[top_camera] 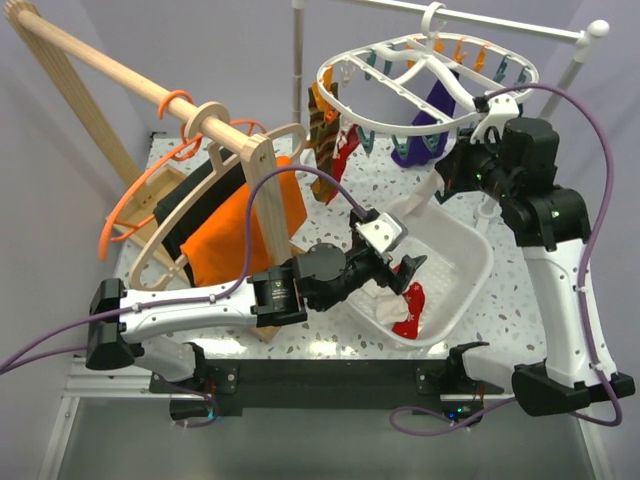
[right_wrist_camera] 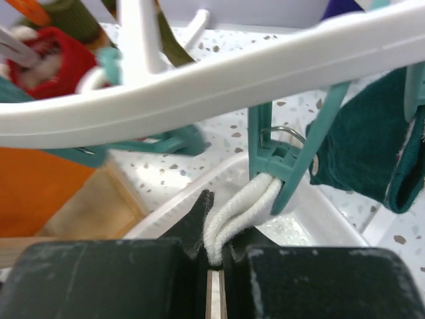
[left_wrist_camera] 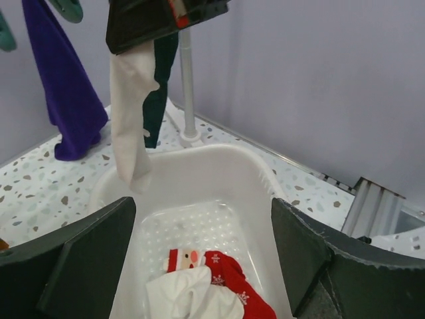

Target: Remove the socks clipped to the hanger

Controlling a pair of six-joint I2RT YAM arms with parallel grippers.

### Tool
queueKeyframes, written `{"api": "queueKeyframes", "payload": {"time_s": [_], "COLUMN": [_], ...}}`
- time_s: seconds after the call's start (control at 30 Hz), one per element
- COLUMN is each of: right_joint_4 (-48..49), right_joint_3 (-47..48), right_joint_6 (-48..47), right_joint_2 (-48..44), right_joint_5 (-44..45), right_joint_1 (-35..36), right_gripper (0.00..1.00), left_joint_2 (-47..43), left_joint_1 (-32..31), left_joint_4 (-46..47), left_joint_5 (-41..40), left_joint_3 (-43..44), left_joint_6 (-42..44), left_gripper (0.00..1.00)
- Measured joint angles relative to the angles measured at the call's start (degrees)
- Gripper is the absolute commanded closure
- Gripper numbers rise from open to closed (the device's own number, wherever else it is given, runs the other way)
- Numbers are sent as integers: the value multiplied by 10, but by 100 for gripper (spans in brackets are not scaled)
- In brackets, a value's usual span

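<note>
Overhead view first: my right gripper (top_camera: 452,183) sits just under the rim of the large white plastic oval hanger (top_camera: 430,75), with a long cream-white sock (top_camera: 428,192) trailing below it. Beyond it and off to its left, a purple sock (top_camera: 440,100), a dark green sock (top_camera: 412,152), a red sock with white marks (top_camera: 345,158) and a brown-striped sock (top_camera: 322,120) hang from the frame. My left gripper (top_camera: 405,265) hovers over the white plastic basin (top_camera: 470,255). Under it lie a red Christmas sock (top_camera: 412,312) and a crumpled white sock (top_camera: 380,298).

Left wrist view: the fingers (left_wrist_camera: 86,259) stand wide apart with nothing between them. Below them in the basin (left_wrist_camera: 199,159), the Santa-printed red Christmas sock (left_wrist_camera: 229,276) touches the crumpled white sock (left_wrist_camera: 192,299). Ahead and above, the cream-white sock (left_wrist_camera: 129,119) dangles limp from the right gripper (left_wrist_camera: 153,23), with the purple sock (left_wrist_camera: 63,93) further left.

Right wrist view: the jaws are pressed together on the folded, ribbed cuff of the cream-white sock (right_wrist_camera: 239,209). Just above the fingertips, a teal plastic clip (right_wrist_camera: 275,159) grips that same cuff. The hanger's white bar (right_wrist_camera: 232,73) crosses overhead, and the dark green sock (right_wrist_camera: 365,146) hangs to the right.
</note>
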Motion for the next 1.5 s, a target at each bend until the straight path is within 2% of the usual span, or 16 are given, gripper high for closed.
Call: {"api": "queueKeyframes", "payload": {"time_s": [0.2, 0.33, 0.8, 1.0, 1.1, 1.13, 1.27, 1.3, 1.5], "right_joint_4": [-49, -76, -128, -134, -137, -137, -139, -139, -140], "right_joint_3": [99, 141, 166, 178, 181, 181, 185, 186, 186], "right_joint_6": [43, 62, 80, 83, 84, 84, 85, 85, 88], "right_joint_2": [14, 30, 56, 56, 56, 56, 56, 56, 55], "right_joint_5": [-54, -73, -87, -98, -100, -101, -107, -110, -114], "right_joint_1": [0, 0, 0, 0, 0, 0, 0, 0, 0], "right_gripper": [100, 99, 99, 98, 98, 98, 98, 98, 96], "left_joint_2": [34, 68, 149, 196, 235, 250, 287, 291, 297], "left_joint_1": [0, 0, 1, 3, 5, 6, 15, 19, 37], "left_joint_4": [37, 56, 168, 209, 241, 251, 276, 277, 272], "left_joint_5": [-53, -88, -191, -223, -252, -263, -296, -301, -306], "left_joint_3": [2, 13, 25, 73, 107, 117, 129, 129, 158], "left_joint_6": [31, 60, 159, 203, 243, 256, 289, 292, 293], "left_gripper": [10, 0, 0, 0, 4, 10, 23, 31, 55]}}
